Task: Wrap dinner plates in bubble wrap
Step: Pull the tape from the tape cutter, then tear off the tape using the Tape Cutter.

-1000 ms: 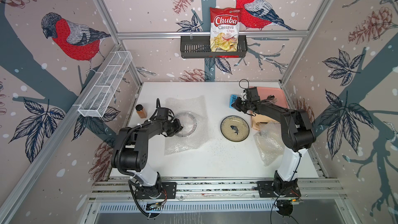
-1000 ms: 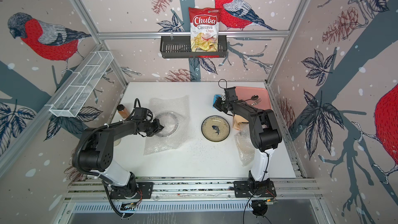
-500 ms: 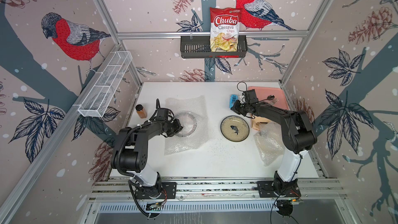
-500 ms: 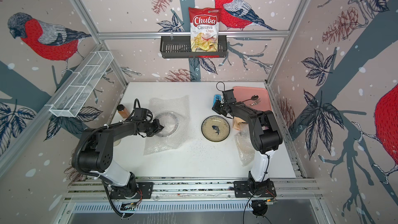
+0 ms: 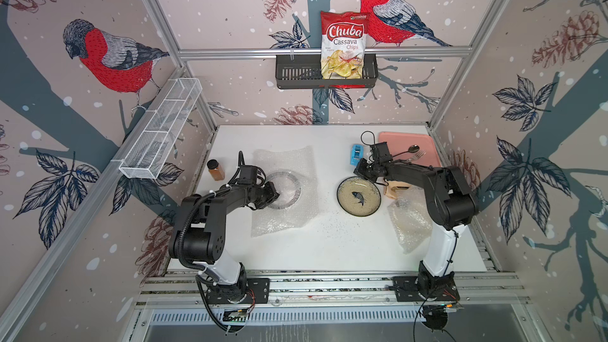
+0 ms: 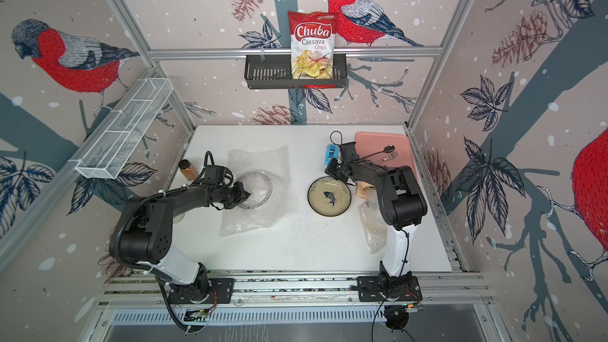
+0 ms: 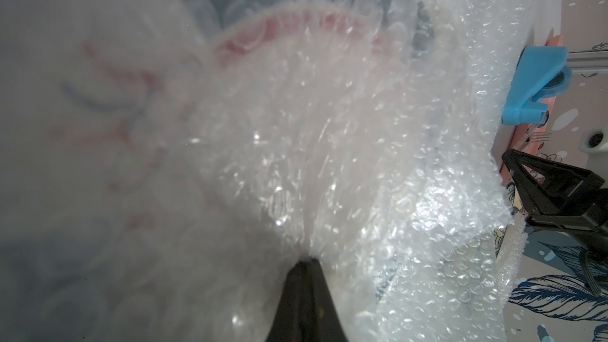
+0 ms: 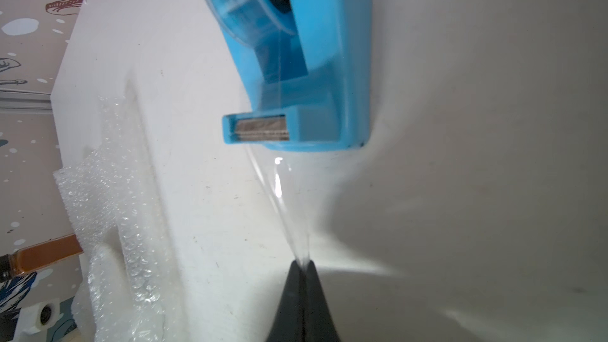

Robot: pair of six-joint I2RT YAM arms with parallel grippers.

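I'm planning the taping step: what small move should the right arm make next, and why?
The right end effector is shut on a clear tape strip stretched from the blue dispenser, uncut; the left end effector pinches the bubble wrap gathered. So, probably: pull the strip down across the serrated cutter to tear it.

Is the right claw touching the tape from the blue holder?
Touching. The right wrist view shows the right gripper pinched shut on the clear tape strip running from the blue tape dispenser.
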